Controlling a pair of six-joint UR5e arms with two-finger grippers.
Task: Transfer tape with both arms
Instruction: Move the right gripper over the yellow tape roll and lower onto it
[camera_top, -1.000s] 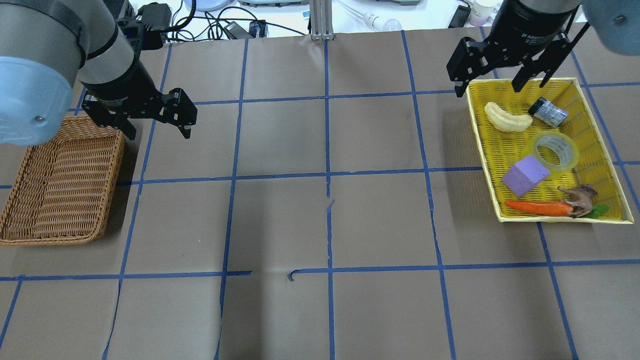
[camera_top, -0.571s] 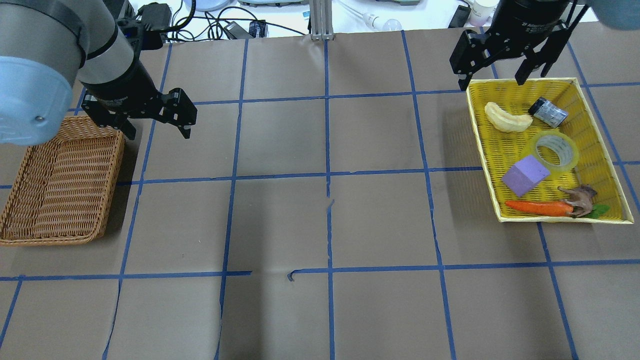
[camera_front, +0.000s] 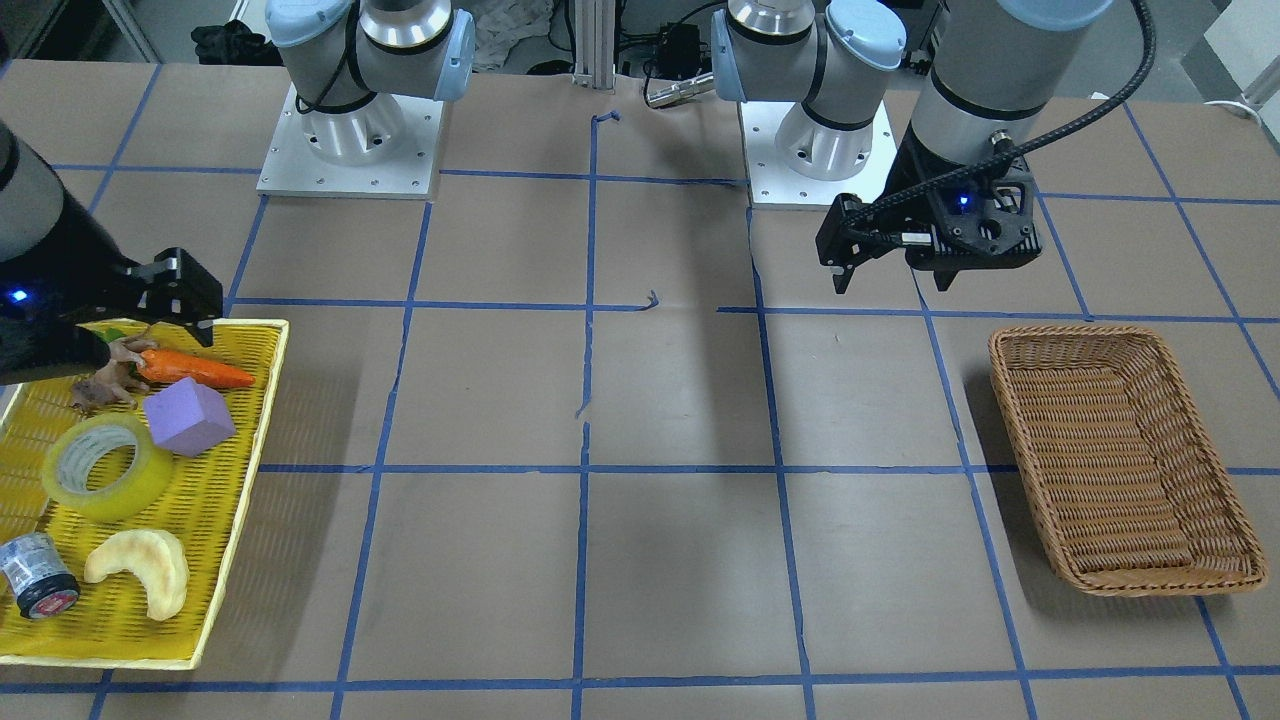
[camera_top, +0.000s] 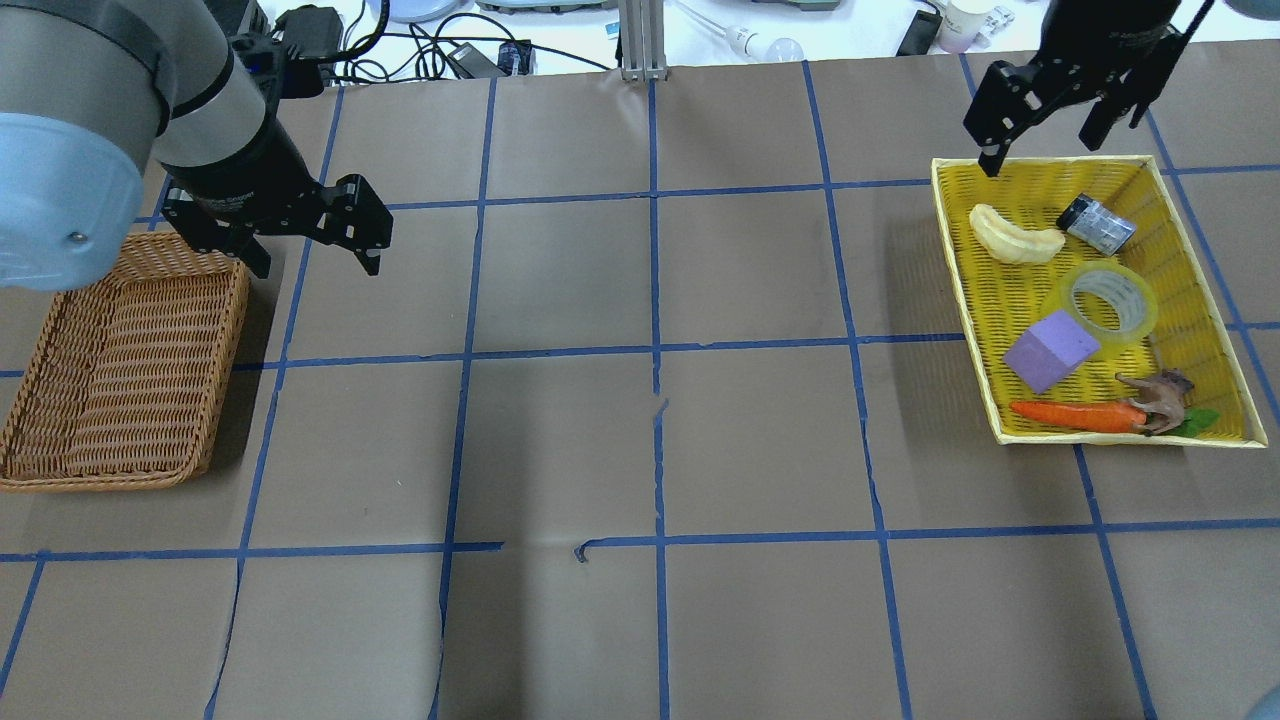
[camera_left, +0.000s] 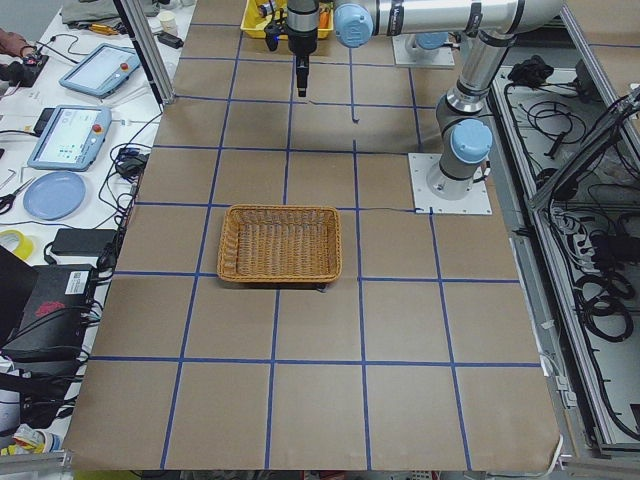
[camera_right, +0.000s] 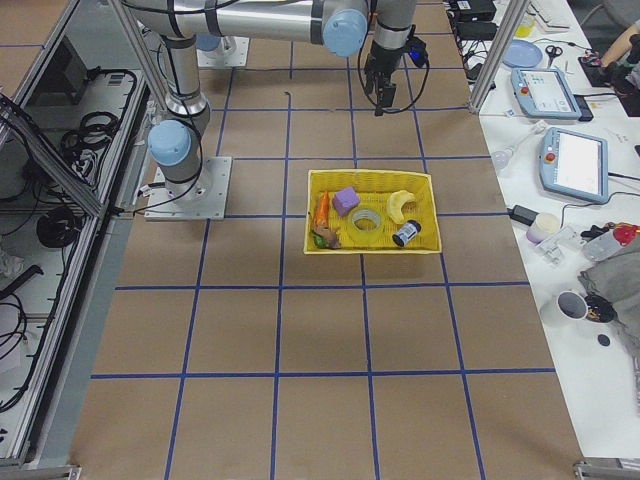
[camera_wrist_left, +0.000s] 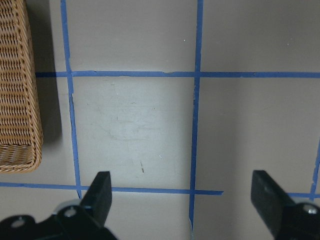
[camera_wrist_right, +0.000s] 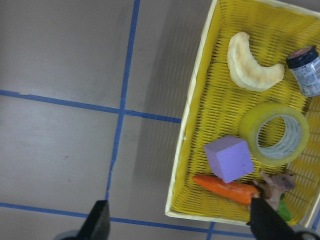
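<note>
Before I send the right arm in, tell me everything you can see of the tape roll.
The tape roll is a wide ring of translucent yellow tape on a grey-white core. It lies flat, hole up, on the floor of the yellow tray, towards its middle, close beside the purple block; whether they touch is unclear. Nothing grips it.

A desk (camera_top: 560, 450) covered in brown paper and crossed by a grid of blue tape lines (camera_top: 656, 260) adjoins, along its far edge, a white bench (camera_right: 540, 400) carrying two teach pendants (camera_right: 575, 165), a blue plate (camera_left: 57, 194) and black cables (camera_top: 430, 45), beside an aluminium post (camera_top: 640, 40).
</note>
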